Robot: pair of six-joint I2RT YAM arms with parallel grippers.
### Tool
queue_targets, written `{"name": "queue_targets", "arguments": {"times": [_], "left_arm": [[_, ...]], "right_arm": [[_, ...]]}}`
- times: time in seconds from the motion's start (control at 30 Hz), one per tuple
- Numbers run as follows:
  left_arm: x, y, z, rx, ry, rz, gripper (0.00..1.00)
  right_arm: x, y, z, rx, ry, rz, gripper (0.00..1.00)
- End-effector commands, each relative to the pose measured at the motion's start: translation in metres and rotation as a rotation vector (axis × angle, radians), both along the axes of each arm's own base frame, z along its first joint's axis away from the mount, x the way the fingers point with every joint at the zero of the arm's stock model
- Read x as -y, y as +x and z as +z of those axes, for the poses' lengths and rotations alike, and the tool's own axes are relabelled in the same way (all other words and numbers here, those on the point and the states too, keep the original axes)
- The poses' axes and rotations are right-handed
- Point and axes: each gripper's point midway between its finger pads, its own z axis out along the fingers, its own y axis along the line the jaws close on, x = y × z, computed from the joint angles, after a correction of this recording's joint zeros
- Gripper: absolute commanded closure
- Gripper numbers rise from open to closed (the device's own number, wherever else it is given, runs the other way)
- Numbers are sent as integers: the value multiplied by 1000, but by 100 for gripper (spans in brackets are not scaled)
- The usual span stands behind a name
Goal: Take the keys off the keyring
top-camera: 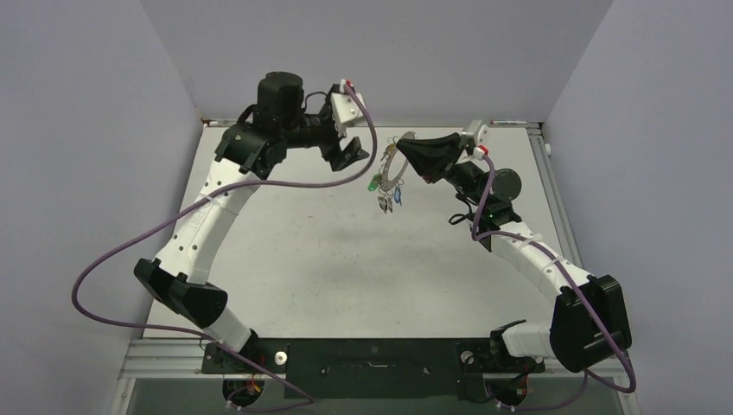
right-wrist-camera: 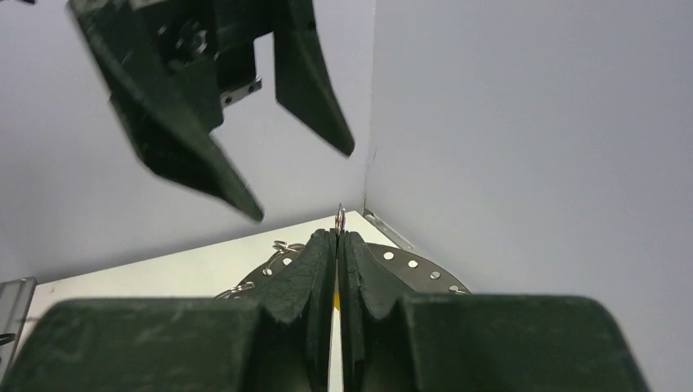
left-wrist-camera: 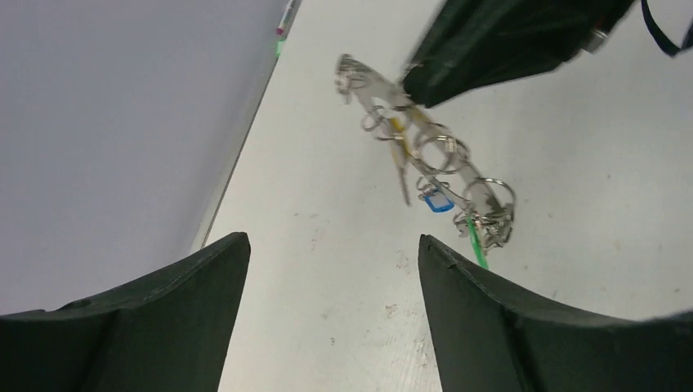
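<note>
On the left, the left gripper [top-camera: 350,156] hangs above the far part of the table [top-camera: 302,251]. Its fingers are spread apart and grasp nothing. Its wrist view shows a wide gap between them, aimed toward the keyring but stopping short of it.

Just to its right, the keyring [top-camera: 396,166] is held up in the air, clear of the table and tilted so that its broad face turns toward the left arm. The keys [top-camera: 386,197] dangle in a bunch from its lower edge on small split rings [left-wrist-camera: 445,151], a green head and a blue head among them.

Further right, the right gripper [top-camera: 413,154] is clenched on the keyring's rim, pinching a small split ring there between closed fingers.

The step in hand looks like the approach to one key, with the right arm presenting the ring and the left arm free to work. The next move probably calls for the left gripper to come in on a single key or its small ring, narrow its fingers onto that tiny target and work it off while the right arm holds the ring steady. The keys crowd together, so singling one out is likely the hard part.
</note>
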Motion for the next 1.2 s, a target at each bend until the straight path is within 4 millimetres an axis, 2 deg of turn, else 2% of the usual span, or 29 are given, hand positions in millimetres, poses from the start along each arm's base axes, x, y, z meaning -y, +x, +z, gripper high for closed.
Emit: {"name": "queue_targets", "arguments": {"times": [0.0,0.1,0.27,0.37,0.53,0.6,0.77,1.17], "left_arm": [[-20,1,44,-229,-168,87,25],[-13,-8,71,-258,-263,43,25],[2,-42,81,-315,-322,-193,39],[6,-50,90,-282,-376,-279,50],[6,-63,77,-270,-366,-373,71],[6,-66,73,-261,-375,-389,76],[2,-65,73,-269,-441,-363,80],[-3,-77,76,-256,-444,-388,79]], "right_arm": [[6,-28,48,179,55,61,95],[1,-35,49,195,41,135,95],[-7,-51,51,235,39,265,95],[-13,-56,51,264,4,301,95],[-19,-56,53,262,-23,320,95],[-22,-58,53,257,-31,332,95],[-31,-65,51,255,-47,358,95],[-44,-72,50,253,-52,362,95]]}}
